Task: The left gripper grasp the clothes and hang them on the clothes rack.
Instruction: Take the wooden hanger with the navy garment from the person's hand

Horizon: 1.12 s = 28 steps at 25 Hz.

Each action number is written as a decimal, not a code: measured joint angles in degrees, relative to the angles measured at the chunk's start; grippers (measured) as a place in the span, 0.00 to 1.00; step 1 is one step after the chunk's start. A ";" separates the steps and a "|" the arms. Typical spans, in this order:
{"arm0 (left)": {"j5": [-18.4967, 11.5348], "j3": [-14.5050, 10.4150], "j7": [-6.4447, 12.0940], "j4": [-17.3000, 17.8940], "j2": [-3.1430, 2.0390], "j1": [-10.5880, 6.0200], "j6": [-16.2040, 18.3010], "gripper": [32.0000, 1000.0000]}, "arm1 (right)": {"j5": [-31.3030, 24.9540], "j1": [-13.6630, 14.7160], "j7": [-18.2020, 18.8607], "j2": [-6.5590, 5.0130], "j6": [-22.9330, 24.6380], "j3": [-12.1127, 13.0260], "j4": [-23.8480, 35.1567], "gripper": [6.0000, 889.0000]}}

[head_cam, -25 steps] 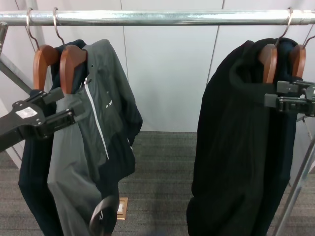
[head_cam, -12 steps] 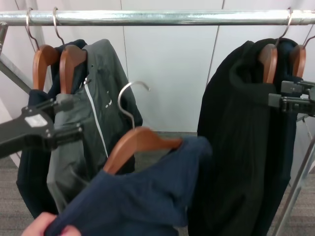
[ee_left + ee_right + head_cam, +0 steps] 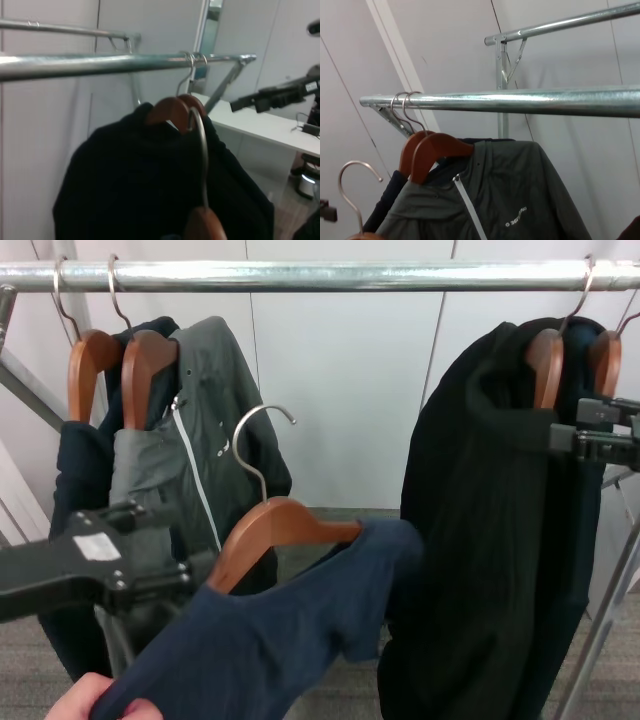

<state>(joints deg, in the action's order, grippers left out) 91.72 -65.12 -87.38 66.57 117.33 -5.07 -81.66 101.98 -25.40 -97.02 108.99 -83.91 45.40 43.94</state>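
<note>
Two grippers are in view. Left gripper (image 3: 165, 550) sits low on the robot's left, its black fingers spread apart and not yet closed on anything; the fingertips lie just beside the lower end of the wooden hanger (image 3: 275, 535) carrying the clothes (image 3: 280, 640). Right gripper (image 3: 590, 430) is parked at the far right, against the black coat (image 3: 480, 540); its fingers are apart.

Clothes are not on the clothes rack (image 3: 320, 275). They are held up in mid-air below the bar, between the grey jacket (image 3: 190, 490) and the black coat, by a person's hand (image 3: 95, 700) at the bottom edge of the head view.

Judgement on the step in hand, the grasp: the fingers should close on the rigid wooden arm of the hanger, not on fabric, and the hook (image 3: 260, 435) should be kept upright and free for the bar.

Materials: thin, limp navy cloth, draping in soft folds; smooth, curved brown hanger wood; slender silver wire hook; round, shiny metal tube. Thin fabric is likely to slip if pinched alone.
</note>
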 joint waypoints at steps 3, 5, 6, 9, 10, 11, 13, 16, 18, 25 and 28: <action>0.72 -2.62 0.05 -1.06 0.22 -0.65 1.88 0.76 | -0.02 -0.22 0.00 0.20 0.03 -0.05 -0.04 0.92; 0.92 -4.92 0.10 -1.82 0.23 -1.06 4.30 0.76 | -0.02 -0.27 0.00 0.37 0.31 -0.05 -0.06 0.92; 1.10 -6.05 0.14 -2.14 0.22 -1.27 5.52 0.76 | -0.03 -0.28 0.00 0.43 0.46 -0.05 -0.07 0.92; 1.53 -8.43 0.38 -3.01 0.20 -1.89 8.31 0.75 | -0.03 -0.27 0.00 0.51 0.60 -0.05 -0.08 0.92; 1.57 -9.27 0.73 -3.55 0.19 -2.22 9.05 0.75 | -0.03 -0.28 0.00 0.53 0.60 -0.05 -0.09 0.92; 1.57 -9.99 1.22 -4.19 0.19 -2.57 9.70 0.75 | -0.03 -0.29 0.00 0.56 0.60 -0.05 -0.09 0.92; 1.59 -11.10 2.18 -5.53 0.24 -3.28 10.48 0.75 | -0.04 -0.30 -0.01 0.58 0.60 -0.05 -0.09 0.92; 1.50 -11.72 2.64 -7.14 0.28 -4.30 11.07 0.75 | -0.06 -0.32 -0.01 0.66 0.60 -0.20 -0.09 0.92; 1.23 -11.73 3.03 -7.83 0.26 -4.54 11.15 0.74 | -0.12 -0.33 -0.01 0.66 0.60 -0.74 -0.09 0.92; 0.98 -11.78 5.02 -7.95 0.25 -4.49 11.11 0.63 | -0.12 -0.30 -0.02 0.78 0.57 -1.56 -0.09 0.92; 0.91 -11.79 5.07 -7.95 0.27 -4.47 11.18 0.52 | -0.12 -0.32 -0.02 0.79 0.57 -1.55 -0.09 0.92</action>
<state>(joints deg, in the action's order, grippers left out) 92.63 -76.91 -82.30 58.62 117.60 -9.54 -70.48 101.86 -25.71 -97.04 109.78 -83.34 43.85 43.86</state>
